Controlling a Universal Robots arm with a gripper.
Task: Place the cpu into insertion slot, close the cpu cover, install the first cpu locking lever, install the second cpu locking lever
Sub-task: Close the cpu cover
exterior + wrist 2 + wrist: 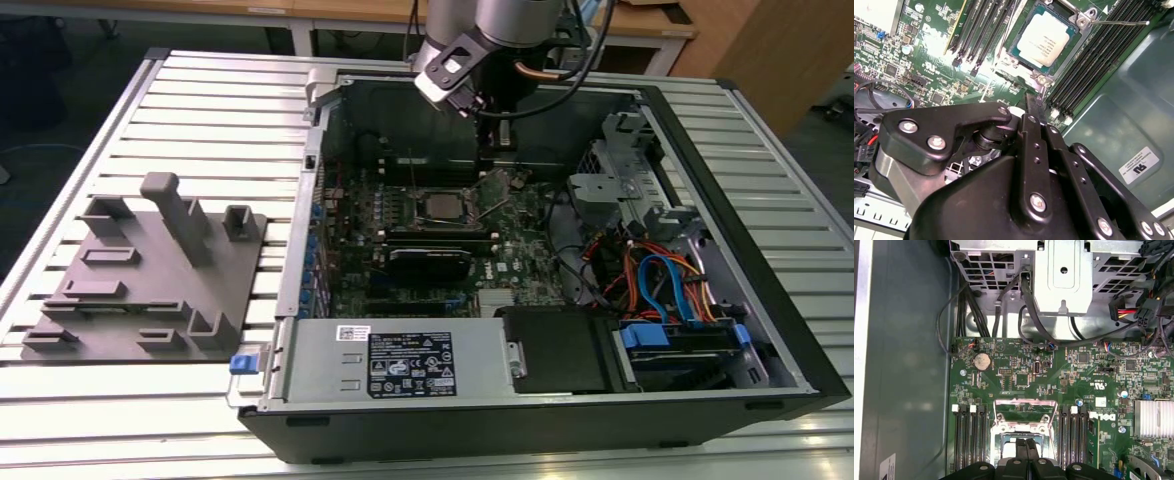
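Fingers (1031,112) together just beside insertion slot (1024,65), cpu (1043,44) inside.

We record the cpu (1046,44) top as dull silver-grey, set on a green motherboard (1019,375) carrying black memory slots (970,440). The gripper (1032,102) is black and silver. The table (214,100) shows pale grey parallel ribbing, and the cables (661,280) are blue and orange.

A ribbed silvery metal bench (200,110) has dark grey floor (825,160) beside it. Behind it stand light wooden tables (347,10) and a wooden panel (761,55).
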